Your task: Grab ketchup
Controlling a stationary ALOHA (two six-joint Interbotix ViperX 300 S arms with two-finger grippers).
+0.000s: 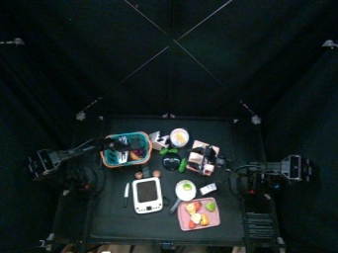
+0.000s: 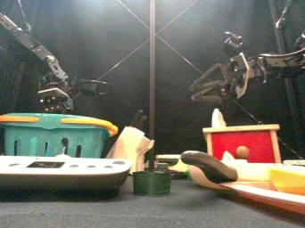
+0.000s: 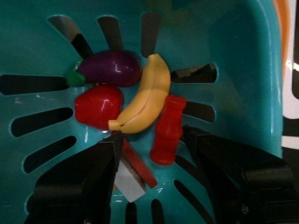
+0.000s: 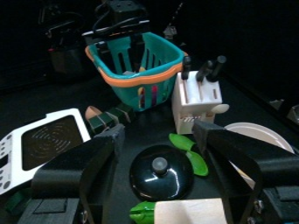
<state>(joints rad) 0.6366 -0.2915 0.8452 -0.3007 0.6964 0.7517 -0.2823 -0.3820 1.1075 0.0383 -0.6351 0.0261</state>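
The ketchup [image 3: 170,129] is a red bottle lying on the floor of the teal basket [image 3: 251,52], right beside a yellow banana [image 3: 145,94]. A red tomato-like fruit [image 3: 98,104] and a purple eggplant [image 3: 111,65] lie on the banana's other side. My left gripper [image 3: 158,188] hangs open over the basket's inside, above the bottle and touching nothing. In the front view the left gripper [image 2: 56,93] is above the basket [image 2: 53,134]. My right gripper [image 2: 226,80] is raised over the table's right side, open and empty.
A white toy stove stands at the front left, and a red-and-white box [image 2: 242,142] at the right. A knife block [image 4: 198,96], a black pot lid [image 4: 162,171], a white plate [image 4: 263,136] and green pieces [image 4: 187,144] lie left of the right gripper. A thin red strip [image 3: 138,166] lies near the bottle.
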